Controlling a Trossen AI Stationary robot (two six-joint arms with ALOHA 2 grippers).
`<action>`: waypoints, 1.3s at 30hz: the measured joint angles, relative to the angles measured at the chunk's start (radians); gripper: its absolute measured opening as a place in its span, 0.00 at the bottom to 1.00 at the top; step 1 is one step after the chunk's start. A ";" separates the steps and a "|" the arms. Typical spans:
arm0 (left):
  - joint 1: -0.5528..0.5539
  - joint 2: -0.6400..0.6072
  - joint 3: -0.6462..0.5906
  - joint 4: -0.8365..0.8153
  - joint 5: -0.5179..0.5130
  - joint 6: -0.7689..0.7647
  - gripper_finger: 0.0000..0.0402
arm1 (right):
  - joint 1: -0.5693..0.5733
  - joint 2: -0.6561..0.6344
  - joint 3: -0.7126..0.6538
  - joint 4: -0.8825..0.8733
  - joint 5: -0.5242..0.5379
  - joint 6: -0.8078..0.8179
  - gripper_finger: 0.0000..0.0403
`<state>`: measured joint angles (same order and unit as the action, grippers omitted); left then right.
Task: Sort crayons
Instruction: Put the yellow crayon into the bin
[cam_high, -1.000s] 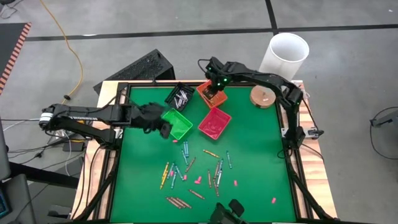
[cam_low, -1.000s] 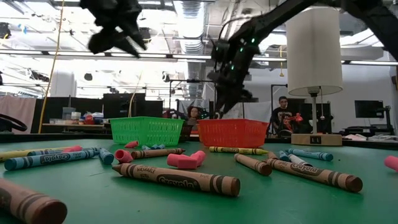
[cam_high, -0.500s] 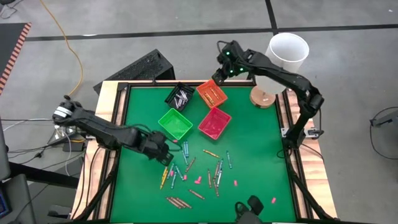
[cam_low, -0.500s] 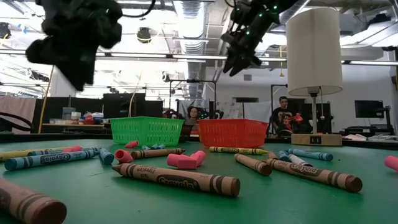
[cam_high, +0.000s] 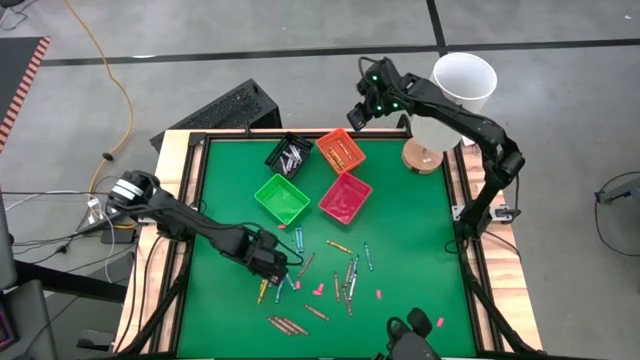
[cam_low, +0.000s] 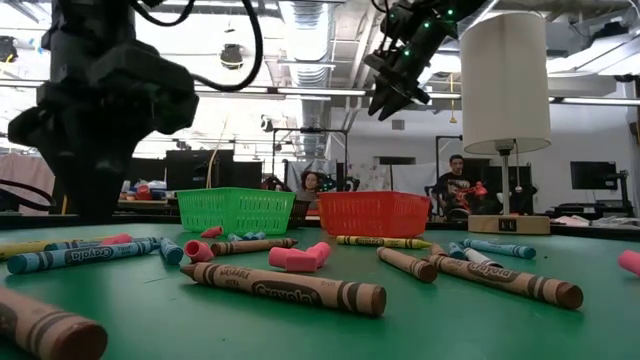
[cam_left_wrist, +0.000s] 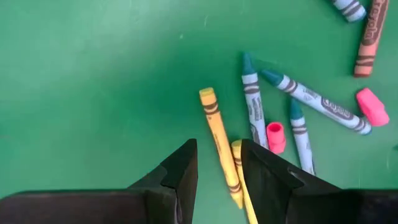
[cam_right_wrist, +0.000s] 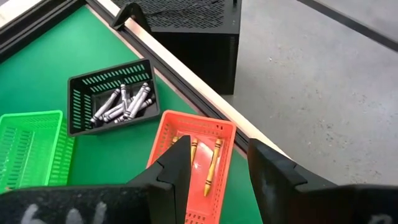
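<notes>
Desk (cam_high: 420, 240): a green mat is seen inside a black frame, with four small baskets at the far side and loose crayons (cam_high: 345, 275) scattered toward the near side.
Baskets: grey crayons are held in the black basket (cam_right_wrist: 81, 93), yellow ones in the orange basket (cam_right_wrist: 214, 127); the green basket (cam_high: 283, 199) and the red basket (cam_high: 345, 197) sit beside them.
Step in hand: a pickup is judged to be under way at the near-left of the scatter.
Left hand (cam_left_wrist: 216, 171): it is lowered over a yellow crayon (cam_left_wrist: 219, 140), fingers narrowly parted astride it, nothing gripped.
Next move: a descent and a close on that crayon are called for, then a carry to the orange basket.
Right hand (cam_right_wrist: 214, 171): it is held high above the orange basket, fingers parted and empty.
</notes>
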<state>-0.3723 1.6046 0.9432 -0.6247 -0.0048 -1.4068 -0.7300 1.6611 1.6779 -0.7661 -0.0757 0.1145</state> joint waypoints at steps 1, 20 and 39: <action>0.000 0.002 0.000 0.007 -0.004 0.006 0.28 | 0.000 0.000 0.000 0.000 0.000 -0.007 0.38; 0.002 0.135 0.006 0.046 -0.011 0.052 0.27 | 0.001 0.000 0.000 0.000 -0.002 -0.015 0.38; 0.035 0.080 0.019 0.006 -0.026 0.095 0.01 | 0.001 0.000 0.000 0.005 -0.054 -0.022 0.38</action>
<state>-0.3372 1.6851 0.9624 -0.6185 -0.0306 -1.3115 -0.7292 1.6615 1.6779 -0.7606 -0.1295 0.0929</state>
